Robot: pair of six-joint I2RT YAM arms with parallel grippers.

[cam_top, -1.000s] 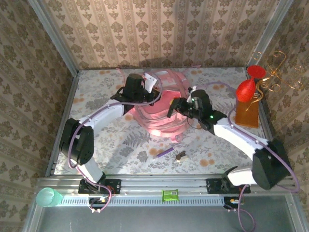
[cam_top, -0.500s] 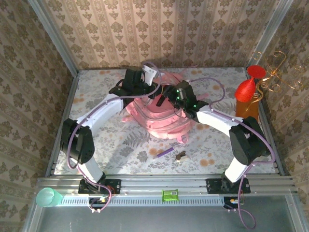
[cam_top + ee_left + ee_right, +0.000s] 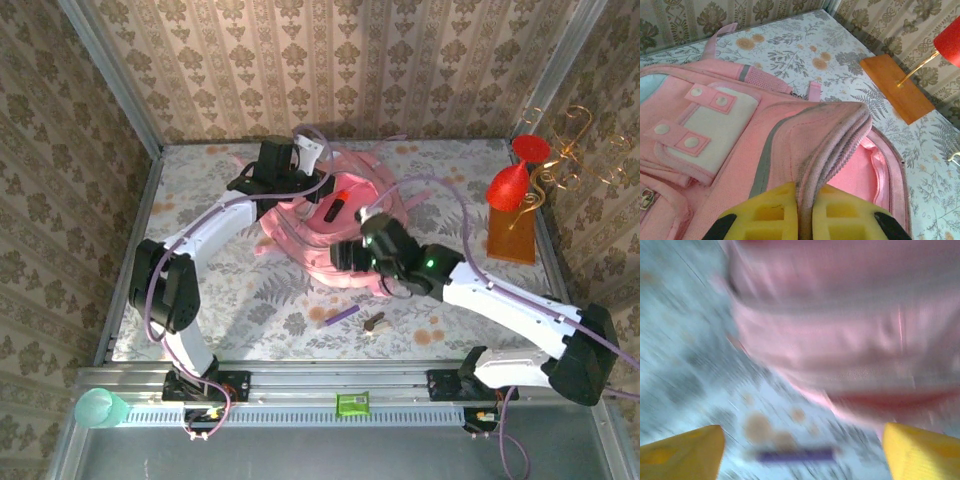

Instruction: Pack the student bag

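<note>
Rim of student bag [image 3: 790, 145] pinched in left gripper [image 3: 805, 217], right gripper [image 3: 802, 450] spread, beside bag's near edge

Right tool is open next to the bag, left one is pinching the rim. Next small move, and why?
Probably bring the right tool to the bag's near edge and close on it. Its jaws stand wide and empty, its blurred wrist view shows the bag's near edge ahead of them, and the left tool holds the bag open by its rim.
</note>
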